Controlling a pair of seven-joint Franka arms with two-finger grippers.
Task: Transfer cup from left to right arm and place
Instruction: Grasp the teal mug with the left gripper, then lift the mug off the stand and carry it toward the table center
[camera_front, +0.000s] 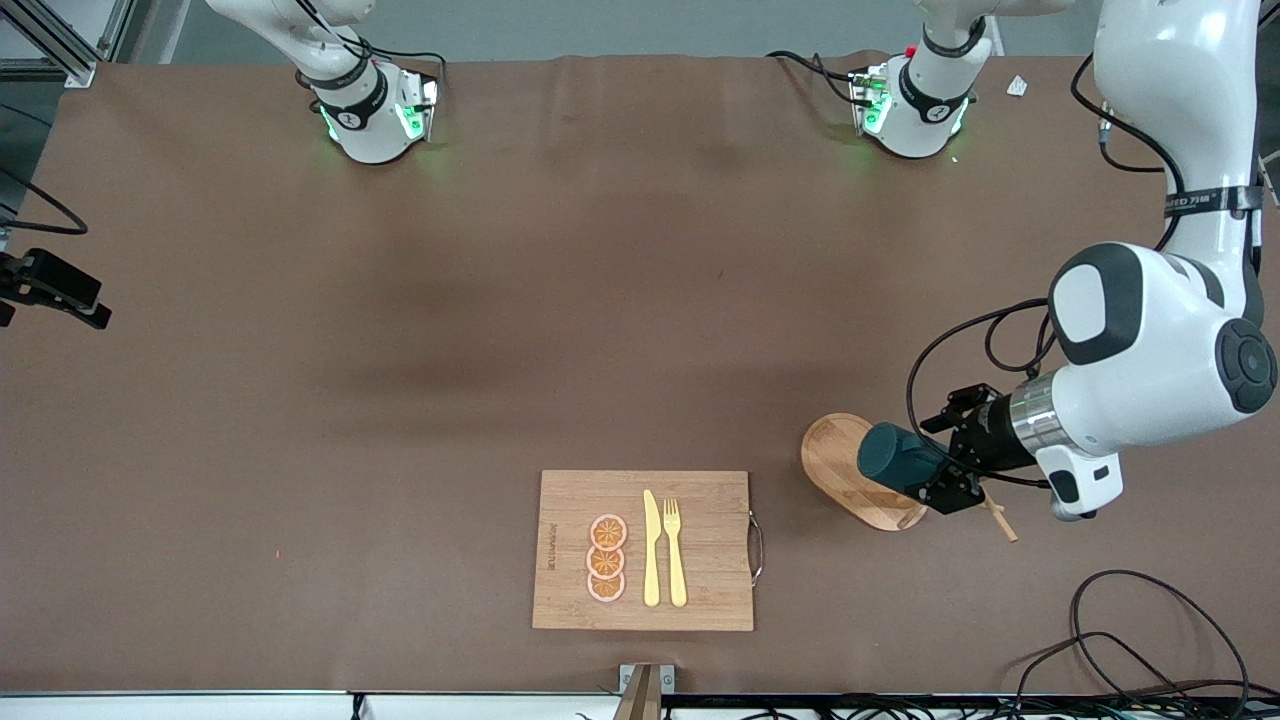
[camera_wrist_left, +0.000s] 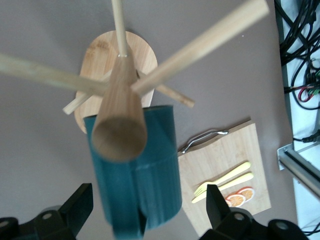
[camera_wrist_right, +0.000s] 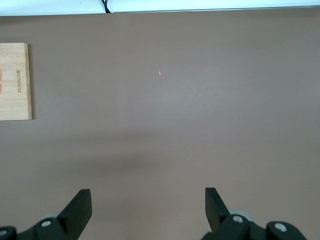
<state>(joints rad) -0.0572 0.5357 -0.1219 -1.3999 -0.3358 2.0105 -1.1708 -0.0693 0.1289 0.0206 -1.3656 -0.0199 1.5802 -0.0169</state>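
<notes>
The dark teal ribbed cup (camera_front: 895, 455) hangs tilted on a peg of the wooden peg stand (camera_front: 845, 475), toward the left arm's end of the table. My left gripper (camera_front: 935, 462) is open, with one finger on each side of the cup, and neither finger touches it. In the left wrist view the cup (camera_wrist_left: 150, 165) sits between the fingers, under the stand's post (camera_wrist_left: 120, 120) and pegs. Its inside is hidden. My right gripper (camera_wrist_right: 147, 200) is open and empty, waiting high over bare table.
A wooden cutting board (camera_front: 700, 550) with a metal handle lies near the front edge; a yellow knife (camera_front: 651, 550), a fork (camera_front: 674, 550) and orange slices (camera_front: 607, 558) lie on it. Its edge shows in the right wrist view (camera_wrist_right: 15, 82). Black cables (camera_front: 1130, 640) lie at the front corner.
</notes>
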